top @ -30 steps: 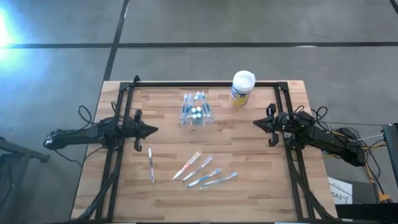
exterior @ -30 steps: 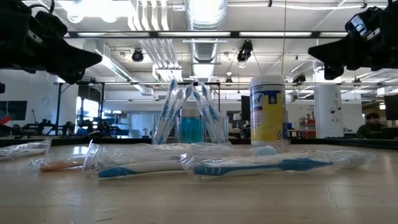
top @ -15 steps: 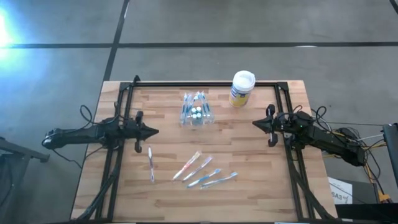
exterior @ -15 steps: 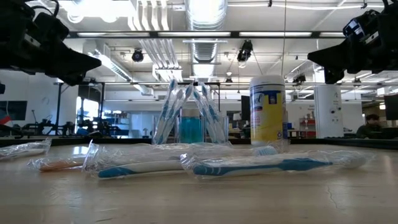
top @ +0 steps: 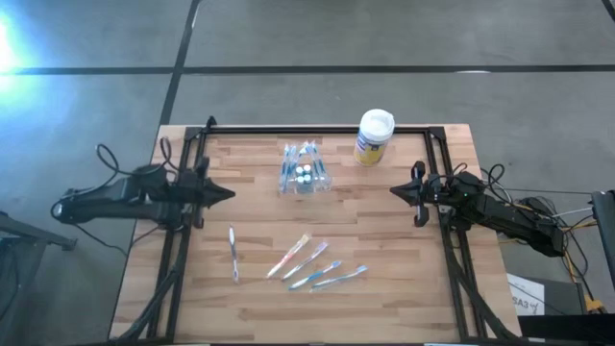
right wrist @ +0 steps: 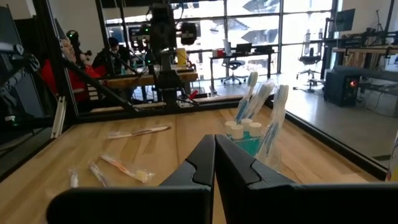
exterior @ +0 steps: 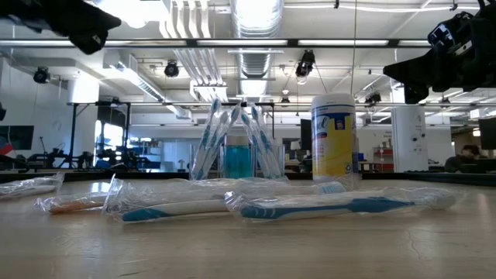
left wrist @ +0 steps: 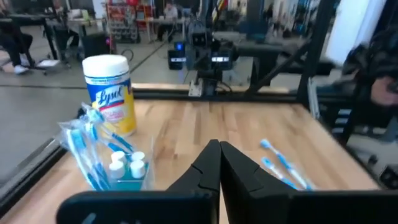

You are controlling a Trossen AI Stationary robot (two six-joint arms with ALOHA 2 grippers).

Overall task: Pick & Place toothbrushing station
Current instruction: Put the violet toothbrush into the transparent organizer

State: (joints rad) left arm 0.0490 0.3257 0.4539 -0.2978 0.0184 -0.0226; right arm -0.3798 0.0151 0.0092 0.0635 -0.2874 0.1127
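From above, I see the toothbrushing station [top: 305,171] standing upright toward the twelve o'clock side of the wooden table [top: 384,288], with the white-lidded canister [top: 373,136] near it at about two o'clock. My left gripper [top: 229,193] hangs over the table's nine o'clock edge with its jaws pressed together on nothing, and my right gripper [top: 394,191] sits at the three o'clock edge, likewise closed and empty. Wrapped toothbrushes [top: 315,265] lie scattered toward six o'clock, well apart from both grippers.
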